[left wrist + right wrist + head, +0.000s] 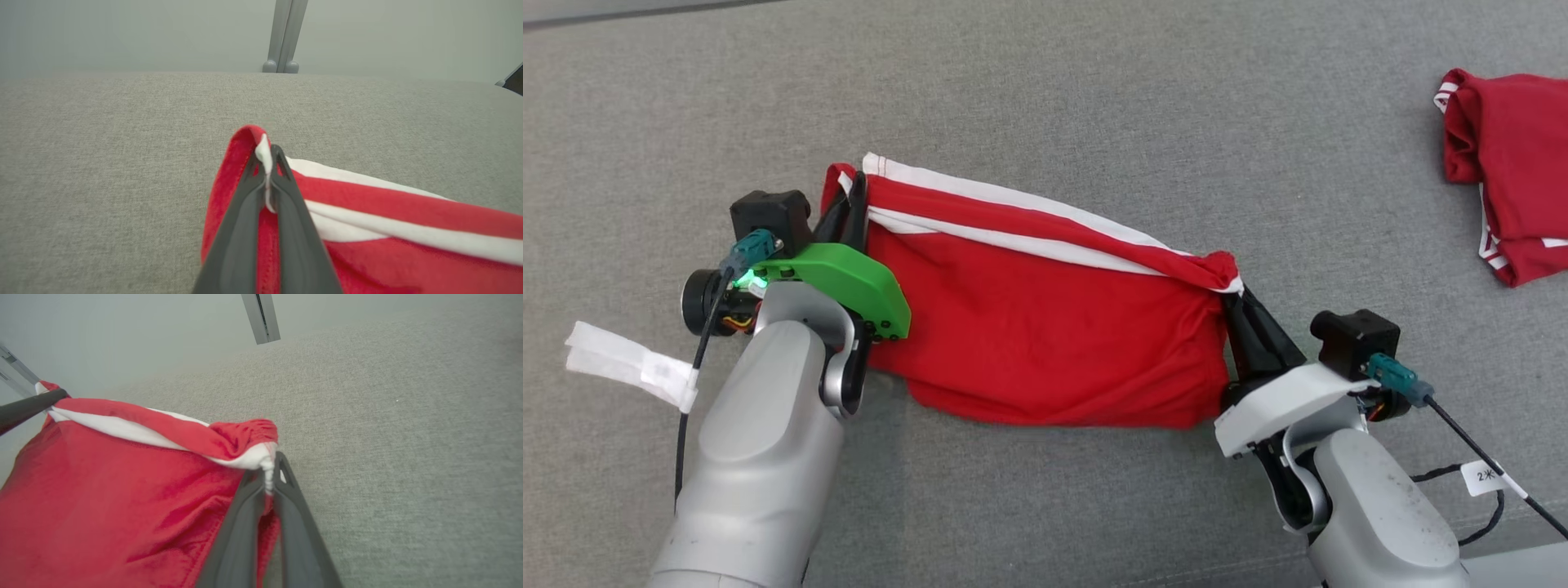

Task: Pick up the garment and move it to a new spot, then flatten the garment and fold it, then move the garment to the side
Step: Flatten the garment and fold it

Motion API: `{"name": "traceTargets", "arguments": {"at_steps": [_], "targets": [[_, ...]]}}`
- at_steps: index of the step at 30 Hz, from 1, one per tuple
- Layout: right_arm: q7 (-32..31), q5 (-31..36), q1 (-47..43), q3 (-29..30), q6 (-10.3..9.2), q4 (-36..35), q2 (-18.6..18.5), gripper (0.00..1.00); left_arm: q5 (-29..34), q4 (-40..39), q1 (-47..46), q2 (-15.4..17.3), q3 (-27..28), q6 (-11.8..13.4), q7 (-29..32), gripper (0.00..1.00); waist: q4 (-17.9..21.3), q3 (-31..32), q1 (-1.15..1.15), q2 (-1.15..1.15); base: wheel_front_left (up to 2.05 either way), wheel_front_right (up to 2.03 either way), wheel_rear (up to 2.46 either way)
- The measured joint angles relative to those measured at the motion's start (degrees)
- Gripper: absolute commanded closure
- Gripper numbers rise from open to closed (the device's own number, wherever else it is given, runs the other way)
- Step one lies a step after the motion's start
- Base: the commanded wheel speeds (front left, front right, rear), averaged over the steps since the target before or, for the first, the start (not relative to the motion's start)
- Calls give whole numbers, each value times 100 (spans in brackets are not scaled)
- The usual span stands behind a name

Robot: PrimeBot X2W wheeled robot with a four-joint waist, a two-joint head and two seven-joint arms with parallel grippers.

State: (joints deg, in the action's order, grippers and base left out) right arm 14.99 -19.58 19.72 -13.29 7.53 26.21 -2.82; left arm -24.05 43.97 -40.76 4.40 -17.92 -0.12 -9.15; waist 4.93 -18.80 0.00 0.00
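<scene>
The garment (1045, 327) is red with white stripes along its upper edge, stretched between my two grippers on the grey cloth surface. My left gripper (849, 192) is shut on its left top corner; the left wrist view has the white hem pinched between the dark fingers (245, 212) of that gripper (267, 159). My right gripper (1232, 296) is shut on the bunched right top corner, seen close up in the right wrist view (271, 465). The garment (114, 490) lies spread on the surface, its upper edge held just above it by both grips.
A second red garment with white trim (1507, 171) lies folded at the far right of the grey surface (1045, 98). A white tape tag (629, 363) hangs on the left arm's cable. A grey post (286, 36) rises beyond the far edge.
</scene>
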Motion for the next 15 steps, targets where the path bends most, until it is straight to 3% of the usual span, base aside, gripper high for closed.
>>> {"name": "traceTargets", "arguments": {"at_steps": [1, 2, 3, 4, 5, 15], "targets": [[1, -3, 65, 4, 0, 1, 0, 100, -2, 125, -77, -10, 0, 29, -3, 100, 27, -59, 0, 0, 0, 0, 0], [1, -3, 110, 13, 1, 5, 0, 93, -3, 236, -144, -25, -3, 65, -11, 100, 53, -108, 0, 0, 0, 0, 0], [1, -3, 131, 18, 1, 15, 1, 64, -3, 310, -190, -30, -15, 67, -37, 98, 73, -142, 0, 0, 0, 0, 0], [5, -1, 152, 18, 0, 30, 1, 11, -2, 376, -247, -38, -30, 71, -115, 53, 97, -180, 0, 0, 0, 0, 0], [5, 2, 166, 18, 1, 31, 0, 0, -2, 426, -299, -48, -43, 71, -159, 0, 114, -204, 0, 0, 0, 0, 0], [5, 44, 49, 210, 0, -292, -1, 0, -20, 604, -562, -127, -244, -44, -498, 0, 103, -195, 0, 0, 0, 0, 0]]}}
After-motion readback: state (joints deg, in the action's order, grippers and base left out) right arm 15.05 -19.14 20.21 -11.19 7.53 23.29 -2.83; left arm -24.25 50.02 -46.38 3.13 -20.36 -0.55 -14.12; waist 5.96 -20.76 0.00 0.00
